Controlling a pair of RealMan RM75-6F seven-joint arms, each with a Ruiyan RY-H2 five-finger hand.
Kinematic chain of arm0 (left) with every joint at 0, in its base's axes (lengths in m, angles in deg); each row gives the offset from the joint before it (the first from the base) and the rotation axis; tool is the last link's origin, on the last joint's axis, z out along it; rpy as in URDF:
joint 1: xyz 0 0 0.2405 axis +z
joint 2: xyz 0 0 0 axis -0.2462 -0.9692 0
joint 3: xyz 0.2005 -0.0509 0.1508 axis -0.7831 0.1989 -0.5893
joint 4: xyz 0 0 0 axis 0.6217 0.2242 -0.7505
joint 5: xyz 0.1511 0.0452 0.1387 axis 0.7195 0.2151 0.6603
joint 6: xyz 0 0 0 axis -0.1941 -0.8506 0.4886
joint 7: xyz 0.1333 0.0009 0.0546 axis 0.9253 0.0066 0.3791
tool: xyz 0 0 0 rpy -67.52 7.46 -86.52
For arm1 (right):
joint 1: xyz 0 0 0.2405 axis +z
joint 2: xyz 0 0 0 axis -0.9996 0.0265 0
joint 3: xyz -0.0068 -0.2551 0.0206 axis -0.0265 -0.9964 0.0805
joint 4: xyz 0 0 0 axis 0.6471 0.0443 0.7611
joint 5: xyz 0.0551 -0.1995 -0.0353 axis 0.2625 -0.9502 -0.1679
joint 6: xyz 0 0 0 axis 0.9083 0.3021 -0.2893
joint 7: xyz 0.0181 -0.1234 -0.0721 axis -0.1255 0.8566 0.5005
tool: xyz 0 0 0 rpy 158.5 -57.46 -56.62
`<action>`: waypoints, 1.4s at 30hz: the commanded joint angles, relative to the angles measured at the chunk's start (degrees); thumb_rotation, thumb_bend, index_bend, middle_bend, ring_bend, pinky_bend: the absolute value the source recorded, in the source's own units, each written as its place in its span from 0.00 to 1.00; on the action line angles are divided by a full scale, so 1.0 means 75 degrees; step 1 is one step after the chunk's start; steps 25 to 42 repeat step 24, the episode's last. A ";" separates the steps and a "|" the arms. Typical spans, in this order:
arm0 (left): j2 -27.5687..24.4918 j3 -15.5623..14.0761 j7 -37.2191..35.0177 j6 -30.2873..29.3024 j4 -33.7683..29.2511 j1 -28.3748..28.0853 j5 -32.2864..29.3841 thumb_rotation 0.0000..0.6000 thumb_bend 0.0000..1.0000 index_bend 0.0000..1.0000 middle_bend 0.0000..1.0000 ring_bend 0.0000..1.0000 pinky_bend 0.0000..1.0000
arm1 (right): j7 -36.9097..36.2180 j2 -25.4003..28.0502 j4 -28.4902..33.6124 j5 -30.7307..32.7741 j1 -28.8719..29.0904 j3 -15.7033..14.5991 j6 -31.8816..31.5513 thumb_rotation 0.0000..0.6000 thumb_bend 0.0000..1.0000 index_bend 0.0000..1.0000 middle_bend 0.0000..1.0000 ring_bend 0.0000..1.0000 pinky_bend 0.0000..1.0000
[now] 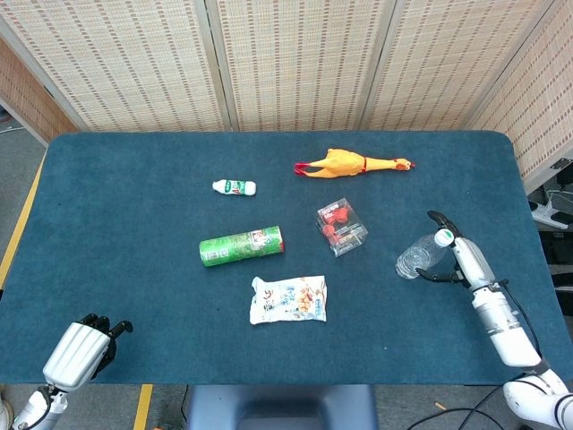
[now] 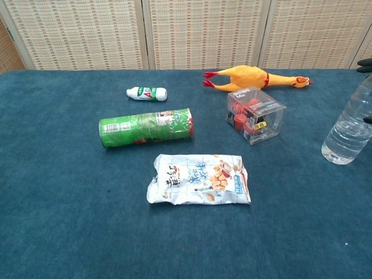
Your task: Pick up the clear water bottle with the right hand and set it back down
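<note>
The clear water bottle stands on its base at the table's right side and leans to the right, its white cap against or very near my right hand. That hand's fingers are spread wide on either side of the bottle's top and do not grip it. In the chest view the bottle tilts off the right edge, with only black fingertips showing. My left hand hangs at the table's near left corner, fingers curled in, holding nothing.
A clear box of red items lies left of the bottle. A rubber chicken, a green can on its side, a snack bag and a small white bottle lie on the blue table.
</note>
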 commanded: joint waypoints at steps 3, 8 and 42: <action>-0.0003 0.0000 0.0011 0.0014 -0.0004 0.0001 -0.0015 1.00 0.44 0.44 0.64 0.55 0.55 | 0.1469 0.0564 0.0740 -0.0155 -0.0525 0.0009 -0.1108 1.00 0.10 0.00 0.00 0.00 0.14; 0.0001 0.0002 0.0004 0.0011 0.0017 0.0001 -0.0020 1.00 0.44 0.44 0.64 0.55 0.55 | 0.3998 0.1362 0.2157 -0.0214 -0.1258 -0.0234 -0.2059 1.00 0.10 0.00 0.00 0.00 0.14; 0.0015 0.0024 0.0020 0.0040 0.0016 -0.0021 -0.0049 1.00 0.44 0.44 0.64 0.55 0.55 | 0.8076 0.1669 0.3946 -0.0746 -0.2327 -0.0895 -0.3010 1.00 0.10 0.00 0.00 0.00 0.13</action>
